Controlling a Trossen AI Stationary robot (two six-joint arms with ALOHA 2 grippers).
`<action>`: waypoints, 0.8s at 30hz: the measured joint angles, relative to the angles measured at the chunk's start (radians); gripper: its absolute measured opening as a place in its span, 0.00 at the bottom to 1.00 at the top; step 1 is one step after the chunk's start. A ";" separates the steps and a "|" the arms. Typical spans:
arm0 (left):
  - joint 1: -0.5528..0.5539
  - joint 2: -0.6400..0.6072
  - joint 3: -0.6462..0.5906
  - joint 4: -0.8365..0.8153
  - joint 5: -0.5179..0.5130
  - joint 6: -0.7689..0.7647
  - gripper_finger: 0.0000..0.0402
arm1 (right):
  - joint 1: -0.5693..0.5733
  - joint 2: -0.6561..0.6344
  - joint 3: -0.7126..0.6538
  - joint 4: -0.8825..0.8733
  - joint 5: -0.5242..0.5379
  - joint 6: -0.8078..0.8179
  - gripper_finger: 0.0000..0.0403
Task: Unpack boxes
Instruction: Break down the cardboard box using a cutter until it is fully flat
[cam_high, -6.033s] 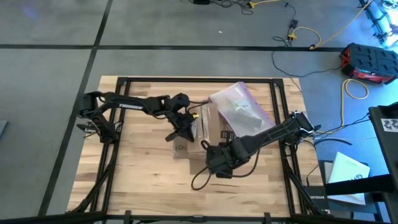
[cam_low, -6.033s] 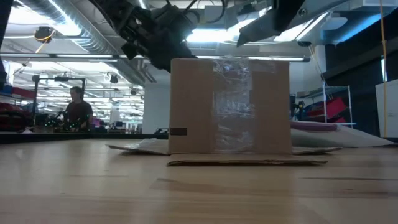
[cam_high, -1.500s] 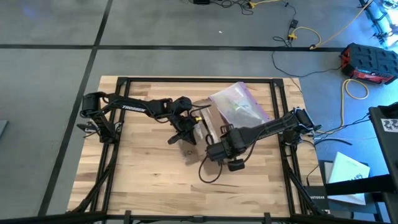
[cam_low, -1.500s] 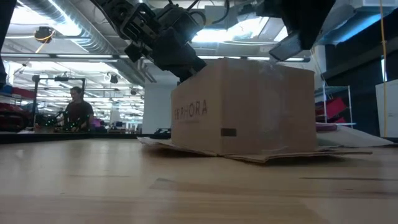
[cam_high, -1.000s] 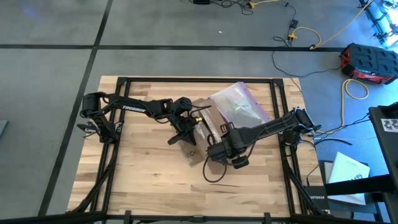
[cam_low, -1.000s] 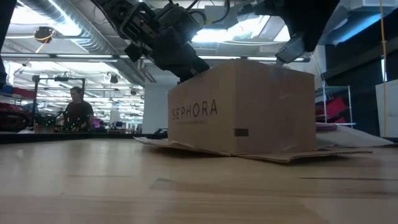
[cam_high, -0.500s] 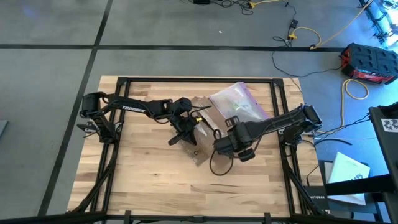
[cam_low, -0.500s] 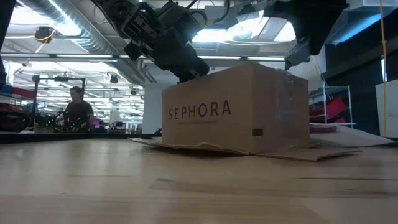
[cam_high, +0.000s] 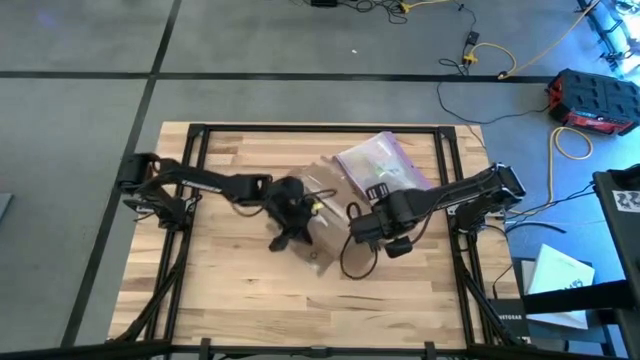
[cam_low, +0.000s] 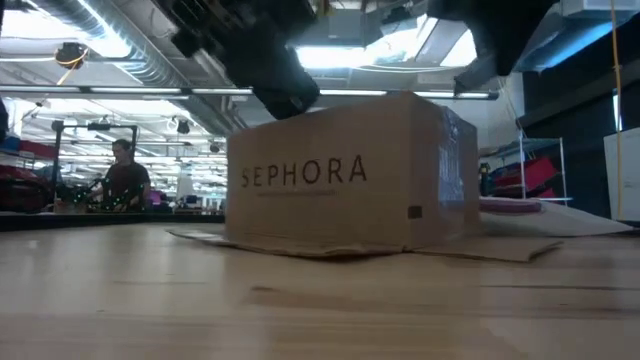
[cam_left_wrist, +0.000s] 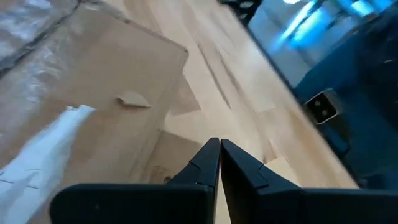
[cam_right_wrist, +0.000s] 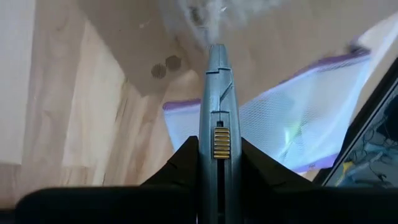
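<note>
**Inspector:** Materials and count, nearest first?

**Assistant:** One box (cam_low: 345, 175), plain brown cardboard, matte, rectangular, black SEPHORA lettering on its near face, glossy tape on the side. It sits mid-frame in the low view, on the pale wood-plank table (cam_high: 230, 290), its flaps splayed flat. Behind it, right of centre in the high view, lies one clear plastic bag (cam_high: 385, 165) with a purple edge.

**Inspector:** The fingers?

**Assistant:** The left gripper (cam_left_wrist: 219, 152) has its fingers pressed together, empty, over the cardboard. The right gripper (cam_right_wrist: 214, 149) pinches one slim grey knife-like tool (cam_right_wrist: 216, 93), whose tip is in the air above the box.
</note>
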 joint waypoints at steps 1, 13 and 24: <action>-0.021 -0.018 -0.001 -0.008 -0.071 -0.006 0.00 | 0.000 -0.011 0.000 0.014 0.002 0.001 0.14; -0.201 -0.046 0.005 0.115 -0.944 -0.491 0.00 | 0.001 -0.054 0.001 0.055 -0.033 -0.086 0.14; -0.313 0.106 0.008 0.143 -1.209 -0.787 0.00 | -0.025 -0.056 0.001 0.110 -0.052 -0.440 0.14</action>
